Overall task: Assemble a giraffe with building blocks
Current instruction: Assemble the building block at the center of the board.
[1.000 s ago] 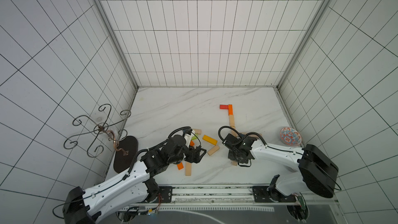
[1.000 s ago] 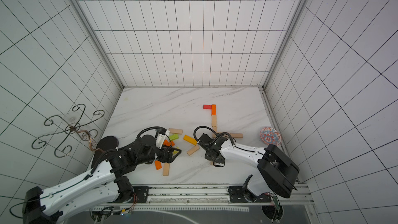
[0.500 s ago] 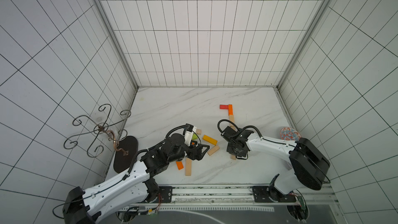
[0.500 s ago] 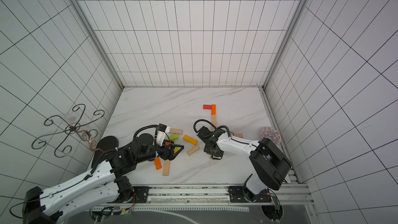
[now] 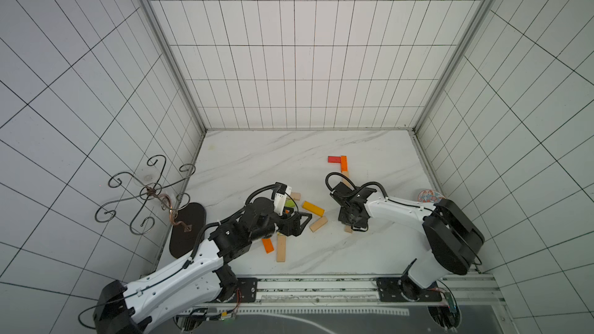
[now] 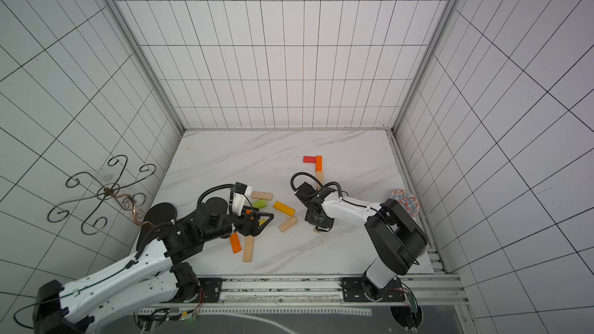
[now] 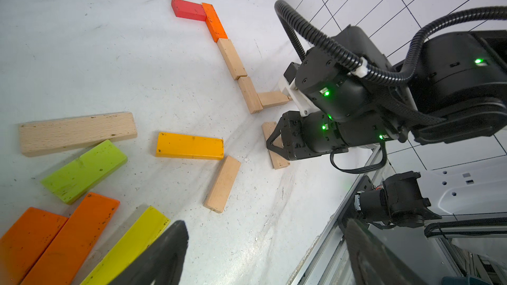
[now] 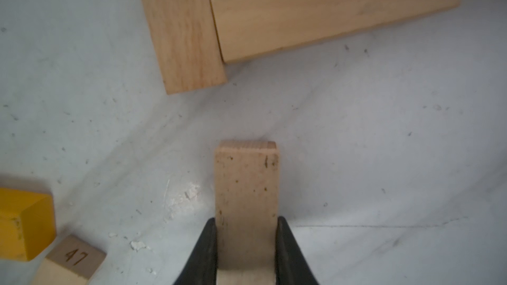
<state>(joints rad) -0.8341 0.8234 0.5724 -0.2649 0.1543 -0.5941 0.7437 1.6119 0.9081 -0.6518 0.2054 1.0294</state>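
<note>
**A:** What's different from a second ago?

**B:** The right gripper [image 5: 352, 220] has drawn its plain block [image 8: 247, 182] a little away from the rail, toward the row [image 7: 233, 58]. Its arm has swung inward and now hides part of the bowl [image 5: 426, 193]. The left gripper [image 5: 299, 220] has edged slightly farther from the rail.

**A:** And the fingers?

**B:** The right fingers [image 8: 207, 245] pinch the plain block by its long sides, around its middle. The left ones are spread wide and empty, above the pile [image 7: 82, 171].

**A:** Where's the giraffe?

**B:** It lies flat on the table [image 5: 257, 162], right of middle. There's a red block [image 7: 188, 9], then an orange block [image 7: 215, 21], then three plain ones, the last turned off at a corner. The pinched block points at that corner, with a gap between them.

**A:** Any writing?

**B:** "47" is marked on the end of a loose block [image 8: 75, 259], just beside the yellow block [image 8: 24, 223].
</note>
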